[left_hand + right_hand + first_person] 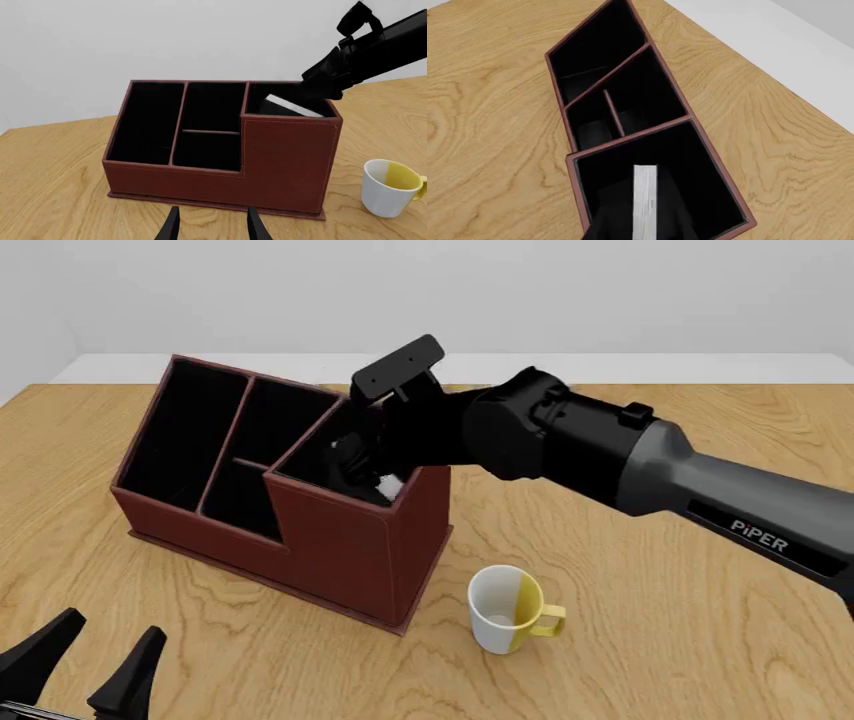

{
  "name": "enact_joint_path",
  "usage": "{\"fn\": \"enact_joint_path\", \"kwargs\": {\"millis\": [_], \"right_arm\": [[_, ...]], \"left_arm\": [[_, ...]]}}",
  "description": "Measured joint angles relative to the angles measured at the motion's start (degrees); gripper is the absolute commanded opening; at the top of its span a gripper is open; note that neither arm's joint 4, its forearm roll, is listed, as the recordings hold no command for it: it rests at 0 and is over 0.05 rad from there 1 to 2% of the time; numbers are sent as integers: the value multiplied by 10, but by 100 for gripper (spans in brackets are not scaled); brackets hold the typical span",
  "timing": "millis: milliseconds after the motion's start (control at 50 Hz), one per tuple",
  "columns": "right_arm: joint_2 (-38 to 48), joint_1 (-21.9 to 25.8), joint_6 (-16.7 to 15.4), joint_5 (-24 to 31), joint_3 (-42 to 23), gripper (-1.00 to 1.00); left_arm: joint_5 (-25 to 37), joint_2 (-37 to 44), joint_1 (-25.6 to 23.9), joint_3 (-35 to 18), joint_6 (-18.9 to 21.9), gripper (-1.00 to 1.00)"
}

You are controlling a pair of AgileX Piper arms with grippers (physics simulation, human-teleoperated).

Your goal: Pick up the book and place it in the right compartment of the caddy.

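Honestly the risk is the book (645, 200) catching a wall or tipping as it drops, since it sits tilted inside the right compartment (707, 170) of the caddy (334, 540). Right gripper (642, 232) is down in that cell, fingers open around the book. Left gripper (211, 225) hangs spread, holding nothing, near the caddy's front.

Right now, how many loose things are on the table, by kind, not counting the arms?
caddy: 1
book: 1, inside the caddy's right compartment
mug: 1
Total: 3
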Motion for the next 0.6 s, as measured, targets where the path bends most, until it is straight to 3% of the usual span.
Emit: {"fn": "enact_joint_path", "kwargs": {"millis": [600], "right_arm": [[7, 8, 1, 9, -4, 100]], "left_arm": [[0, 0, 0, 0, -1, 100]]}}
